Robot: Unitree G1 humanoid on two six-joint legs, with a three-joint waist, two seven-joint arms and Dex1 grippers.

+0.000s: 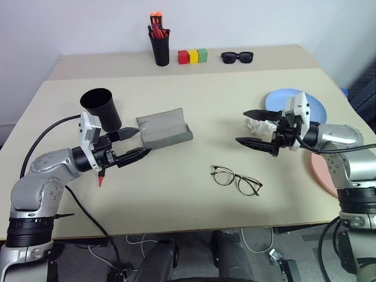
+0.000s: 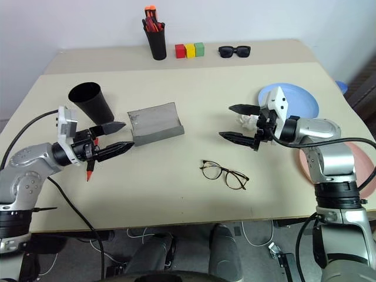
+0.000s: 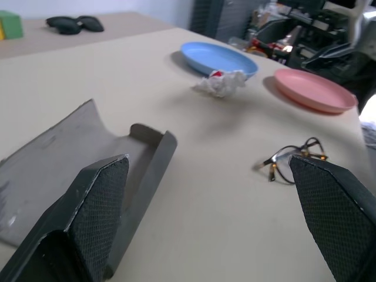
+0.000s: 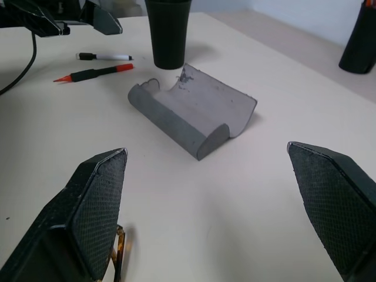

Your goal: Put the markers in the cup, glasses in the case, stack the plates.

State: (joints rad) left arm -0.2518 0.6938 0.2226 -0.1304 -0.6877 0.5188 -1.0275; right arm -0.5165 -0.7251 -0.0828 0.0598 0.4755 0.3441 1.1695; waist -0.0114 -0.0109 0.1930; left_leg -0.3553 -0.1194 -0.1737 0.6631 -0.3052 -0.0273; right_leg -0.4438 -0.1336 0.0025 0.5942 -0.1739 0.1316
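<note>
Broad beige worktop [image 1: 176,194] carries everything; nothing of the task looks done yet.

2 round plain plates sit apart near the robot's right edge: light blue plate [image 1: 314,106] farther back, salmon pink plate [image 3: 314,89] nearer, side by side w/ a gap, not stacked. A crumpled white paper wad [image 3: 222,82] lies just beside the blue one.

Grey hinged box-like glasses case [image 4: 191,120] lies open and empty, mid-left. Wide black matt tapered plastic cup [image 1: 101,108] stands upright just behind it on the left, no pens seen in it.

Thin dark wire-frame glasses [image 1: 236,180] rest on the worktop toward the front centre, well apart from the case.

2 slim markers lie flat near the cup: dark marker w/ red tip [image 4: 94,73] and white marker [image 4: 106,56], roughly parallel.

Left tool [image 1: 132,144] hangs beside the case, spread wide, holding nothing. Right tool [image 1: 258,128] hovers near the wad, equally wide, also empty.

My read: 0 of 3 steps done; markers, glasses, plates all left.
</note>
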